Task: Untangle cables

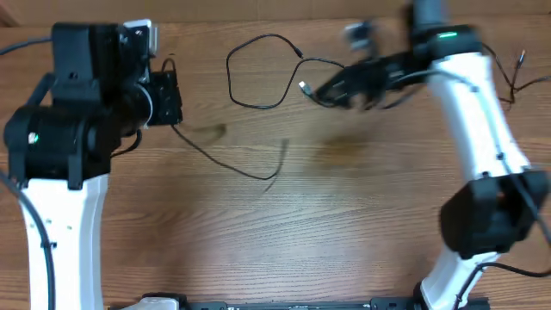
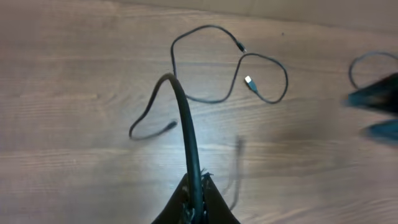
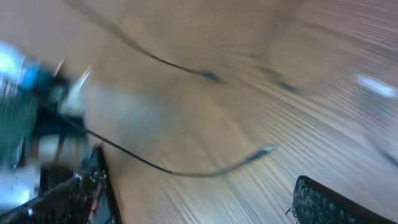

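Black cord [image 2: 186, 118] pinched tight in left gripper [image 2: 194, 190], trailing off rightward. Looped cord [image 1: 245, 102] lies just left of right gripper [image 1: 320, 89], jaws wide, nothing held, clearly nearer arm.

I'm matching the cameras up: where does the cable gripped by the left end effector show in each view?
Overhead: the gripped cable sags across the area left of centre.
Left wrist: it arches up from the left end effector at bottom centre.
Right wrist: probably the blurred strand crossing the lower middle.
Shared landmark: the wooden table.
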You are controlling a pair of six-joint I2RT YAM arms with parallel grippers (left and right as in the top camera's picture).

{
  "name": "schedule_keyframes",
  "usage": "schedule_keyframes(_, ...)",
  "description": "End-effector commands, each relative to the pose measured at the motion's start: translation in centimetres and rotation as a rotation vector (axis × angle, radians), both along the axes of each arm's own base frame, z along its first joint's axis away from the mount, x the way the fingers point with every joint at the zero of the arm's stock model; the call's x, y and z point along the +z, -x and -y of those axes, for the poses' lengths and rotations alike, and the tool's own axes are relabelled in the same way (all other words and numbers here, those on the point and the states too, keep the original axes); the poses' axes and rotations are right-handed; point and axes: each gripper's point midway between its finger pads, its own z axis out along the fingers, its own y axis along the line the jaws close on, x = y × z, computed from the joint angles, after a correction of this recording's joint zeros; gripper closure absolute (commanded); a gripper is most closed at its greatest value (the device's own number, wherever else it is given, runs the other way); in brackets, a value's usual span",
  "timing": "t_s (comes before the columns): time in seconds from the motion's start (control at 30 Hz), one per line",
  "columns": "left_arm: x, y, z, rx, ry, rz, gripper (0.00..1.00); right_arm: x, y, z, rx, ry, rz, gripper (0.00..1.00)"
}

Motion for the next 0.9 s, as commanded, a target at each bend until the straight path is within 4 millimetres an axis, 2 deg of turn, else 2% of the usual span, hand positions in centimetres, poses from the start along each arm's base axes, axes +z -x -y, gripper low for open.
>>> schedule_keyframes(0.0, 0.0, 0.6, 0.8, 0.066, 0.104, -0.048, 0.96, 1.4, 4.4, -7.6, 0.258, -0.082, 0.124, 0.00)
schedule_keyframes(0.1, 0.3, 1.3, 2.6, -0.016, 0.182, -0.068, 0.96, 2.0, 6.3, -11.6, 0.358, -0.111, 0.195, 0.00)
schedule_keyframes(0.2, 1.2, 2.2, 5.1, -0.206, 0.245, -0.044, 0.96, 2.9, 6.5, -13.7, 0.357, -0.142, 0.211, 0.00)
schedule_keyframes(0.33, 2.4, 3.2, 6.9, -0.377, 0.310, -0.005, 0.96, 4.1, 7.1, -14.0, 0.392, -0.221, 0.203, 0.00)
schedule_keyframes(0.5, 3.4, 3.9, 8.1, -0.485, 0.359, 0.031, 0.96, 5.3, 8.4, -14.1, 0.489, -0.314, 0.274, 0.00)
schedule_keyframes(0.67, 3.9, 4.3, 8.6, -0.526, 0.397, 0.040, 0.96, 6.2, 9.1, -14.2, 0.551, -0.382, 0.351, 0.00)
schedule_keyframes(0.87, 4.1, 4.5, 8.8, -0.537, 0.412, 0.041, 0.96, 6.5, 8.9, -14.3, 0.561, -0.396, 0.388, 0.00)
